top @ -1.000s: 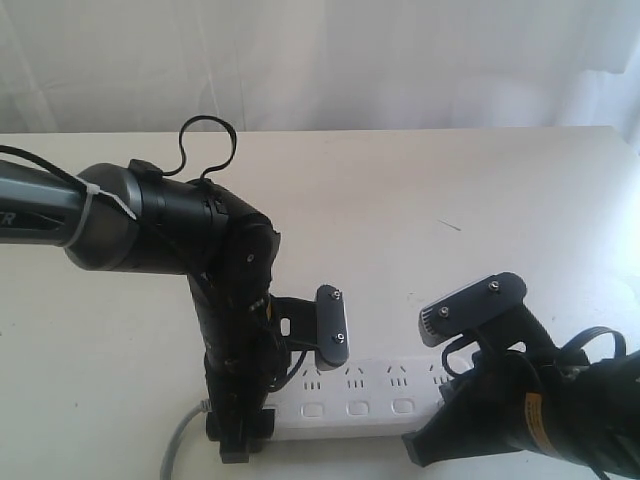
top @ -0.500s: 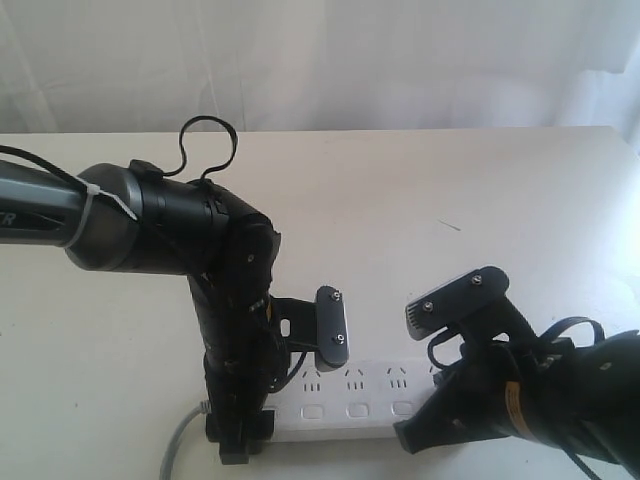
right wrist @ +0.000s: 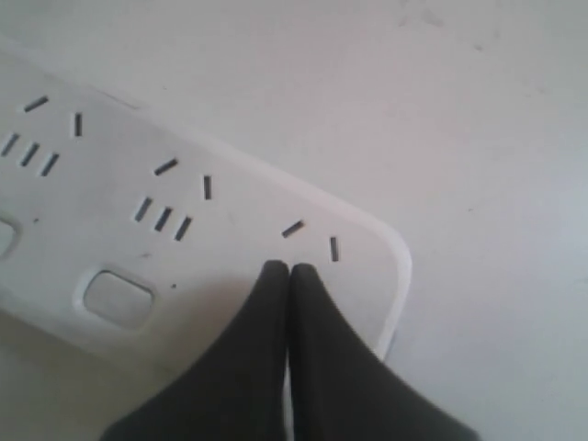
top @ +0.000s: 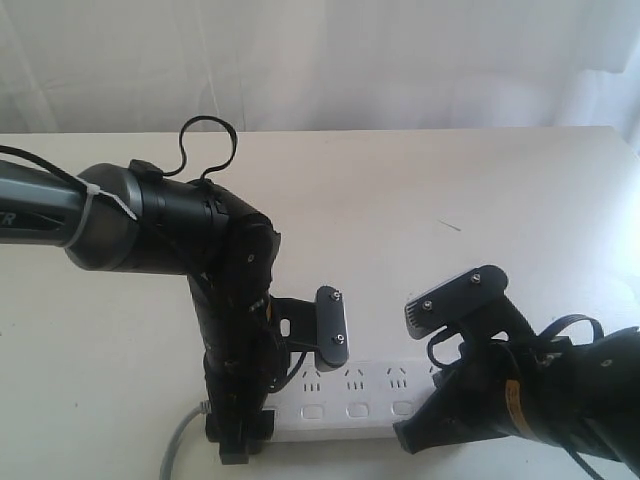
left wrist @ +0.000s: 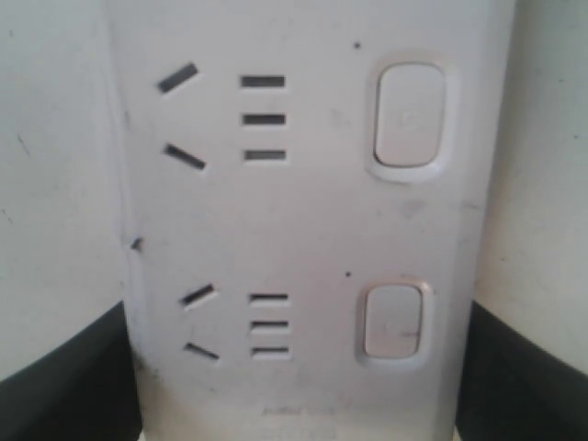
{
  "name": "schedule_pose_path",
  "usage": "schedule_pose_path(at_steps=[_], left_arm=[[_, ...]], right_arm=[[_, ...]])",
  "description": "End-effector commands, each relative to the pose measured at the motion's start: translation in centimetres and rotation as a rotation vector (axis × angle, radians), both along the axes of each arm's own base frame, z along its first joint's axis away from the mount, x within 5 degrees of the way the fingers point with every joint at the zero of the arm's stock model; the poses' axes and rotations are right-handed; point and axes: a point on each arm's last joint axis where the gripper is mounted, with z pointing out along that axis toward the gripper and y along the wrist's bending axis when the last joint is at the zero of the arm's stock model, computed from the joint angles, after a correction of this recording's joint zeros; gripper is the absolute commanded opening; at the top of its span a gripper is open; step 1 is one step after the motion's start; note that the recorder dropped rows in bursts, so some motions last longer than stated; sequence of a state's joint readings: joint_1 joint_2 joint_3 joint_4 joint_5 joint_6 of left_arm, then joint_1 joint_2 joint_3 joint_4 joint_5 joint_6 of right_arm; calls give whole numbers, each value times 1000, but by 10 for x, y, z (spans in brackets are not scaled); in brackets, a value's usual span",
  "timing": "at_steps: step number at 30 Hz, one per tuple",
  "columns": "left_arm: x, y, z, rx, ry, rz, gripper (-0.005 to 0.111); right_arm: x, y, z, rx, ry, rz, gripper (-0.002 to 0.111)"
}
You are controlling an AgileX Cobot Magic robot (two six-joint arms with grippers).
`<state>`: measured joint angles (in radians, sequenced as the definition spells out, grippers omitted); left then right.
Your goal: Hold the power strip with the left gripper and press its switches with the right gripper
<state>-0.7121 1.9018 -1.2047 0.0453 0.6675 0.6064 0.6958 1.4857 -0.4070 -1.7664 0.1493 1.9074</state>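
The white power strip point(top: 350, 395) lies along the table's near edge, its grey cord point(top: 180, 440) leaving at the left. My left gripper point(top: 287, 385) is wide open across the strip's left end; in the left wrist view the strip point(left wrist: 303, 230) fills the gap between the two black fingers point(left wrist: 64, 377), with two switches point(left wrist: 409, 115) showing. My right gripper point(top: 455, 300) is shut and empty, hanging over the strip's right end. In the right wrist view its joined tips point(right wrist: 289, 269) sit over the last socket group of the strip point(right wrist: 230, 230), covering the end switch; the neighbouring switch point(right wrist: 118, 296) is uncovered.
A bare white table point(top: 420, 200) stretches behind the strip to a white curtain point(top: 320, 60). The left arm's black cable loop point(top: 207, 140) stands up above its wrist. The right arm's bulk point(top: 560, 410) hides the strip's right part in the exterior view.
A second ago the right gripper shifted a little left and lower over the strip's right end; over the last half second it barely moved. The left gripper and strip stayed still.
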Motion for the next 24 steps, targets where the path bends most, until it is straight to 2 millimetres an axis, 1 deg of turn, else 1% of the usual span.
schedule_pose_path(at_steps=[1,3,5,14,21,24], left_arm=[[-6,4,0,25,57,9,0],[-6,4,0,25,57,9,0],[-6,4,0,25,57,9,0],[-6,4,0,26,59,9,0],[-6,4,0,26,59,9,0],[-6,4,0,26,59,9,0]], right_arm=[[-14,0,-1,70,78,31,0],[-14,-1,6,90,54,33,0],[-14,-1,7,92,51,33,0],[-19,-6,1,70,65,26,0],[-24,-4,-1,95,108,56,0],[-26,-7,-3,76,105,44,0]])
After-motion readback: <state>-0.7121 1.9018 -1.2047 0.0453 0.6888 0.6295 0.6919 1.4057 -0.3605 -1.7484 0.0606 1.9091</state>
